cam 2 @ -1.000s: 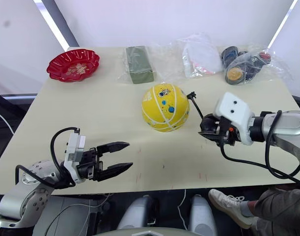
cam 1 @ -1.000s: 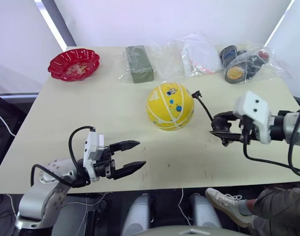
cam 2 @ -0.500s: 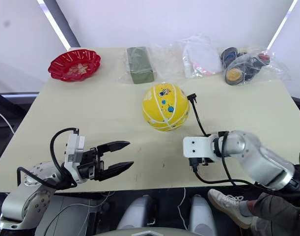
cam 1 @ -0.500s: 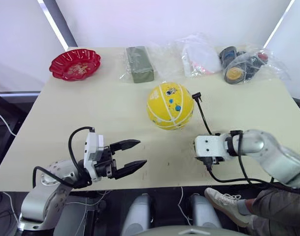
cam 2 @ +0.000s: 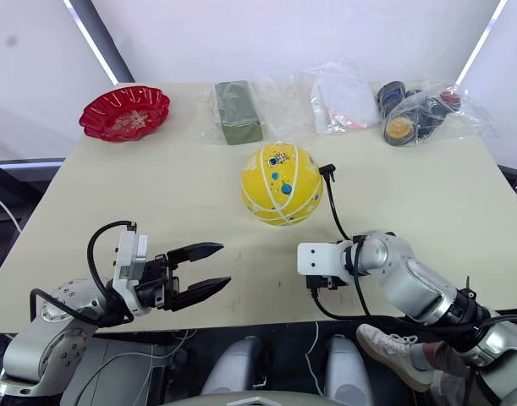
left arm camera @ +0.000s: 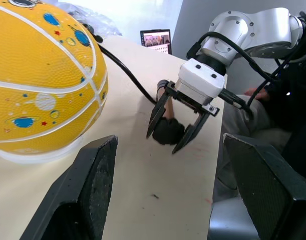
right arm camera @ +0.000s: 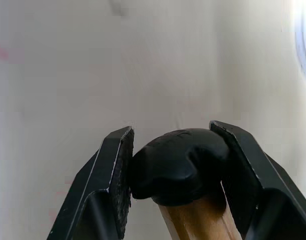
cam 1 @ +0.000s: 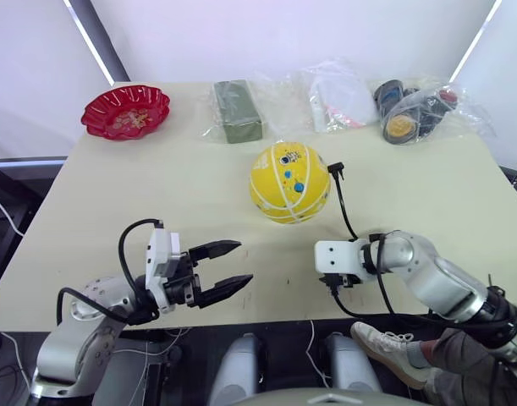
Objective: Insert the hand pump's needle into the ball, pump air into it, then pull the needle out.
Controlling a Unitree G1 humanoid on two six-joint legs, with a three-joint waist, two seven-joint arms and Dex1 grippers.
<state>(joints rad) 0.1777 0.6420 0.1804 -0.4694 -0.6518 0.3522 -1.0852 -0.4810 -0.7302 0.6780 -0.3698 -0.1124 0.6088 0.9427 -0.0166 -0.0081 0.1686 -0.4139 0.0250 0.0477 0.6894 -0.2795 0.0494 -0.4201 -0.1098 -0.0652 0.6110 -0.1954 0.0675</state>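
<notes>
pale beige tabletop (cam 1: 427,194) under white walls, with faint red and dark marks near the front edge.

yellow ball (cam 1: 289,183) with white curved stripes and small blue astronaut prints, resting on the tabletop ahead of both end effectors, nearer the right one, touching neither. thin black hose (cam 1: 342,203) running from just beside the ball's right side back to the right end effector; small black fitting with the needle (cam 1: 336,168) at its far end, close against the ball, contact too small to tell. hand pump (right arm camera: 185,187) seen in the right wrist view as a rounded black end cap on a gold-bronze cylinder, lying between the fingers.

right end effector (cam 1: 333,282) low at the tabletop's front edge, on the near side and slightly right of the ball, its two black fingers (right arm camera: 114,180) clamped against both sides of the pump's black cap; in the left wrist view, same dark cap (left arm camera: 169,131) gripped between the two prongs.

left end effector (cam 1: 225,268) hovering over the front left part of the tabletop, fingers spread wide apart, holding nothing and touching nothing, ball well ahead and to its right.

far beyond both end effectors, along the back edge: red scalloped bowl (cam 1: 125,111) to the far left, green block in clear wrap (cam 1: 236,111), white packet in a clear bag (cam 1: 338,89), and bagged dark items (cam 1: 410,108) to the right.
</notes>
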